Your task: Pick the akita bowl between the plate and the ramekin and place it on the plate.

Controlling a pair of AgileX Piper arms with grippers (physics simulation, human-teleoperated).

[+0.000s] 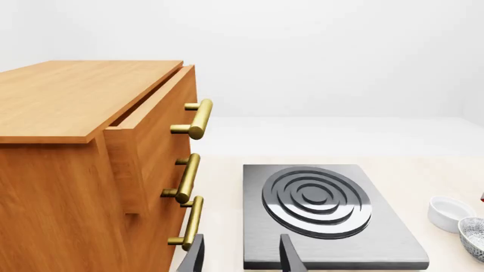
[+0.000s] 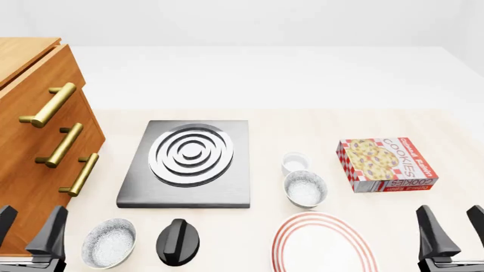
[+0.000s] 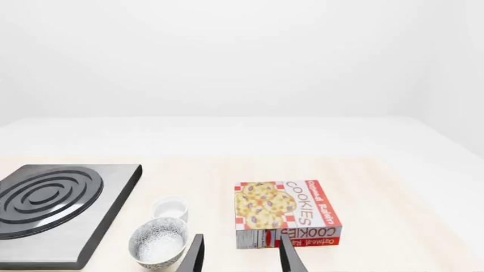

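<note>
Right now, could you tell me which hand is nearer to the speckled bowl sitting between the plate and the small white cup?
The right hand. It sits to the right of the bowl, nearer the camera. The left hand is far off by the drawers, left of the cooktop.

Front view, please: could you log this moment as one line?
stage: before pickup | bowl: on table between ramekin and plate | left gripper: open, empty | right gripper: open, empty
</note>
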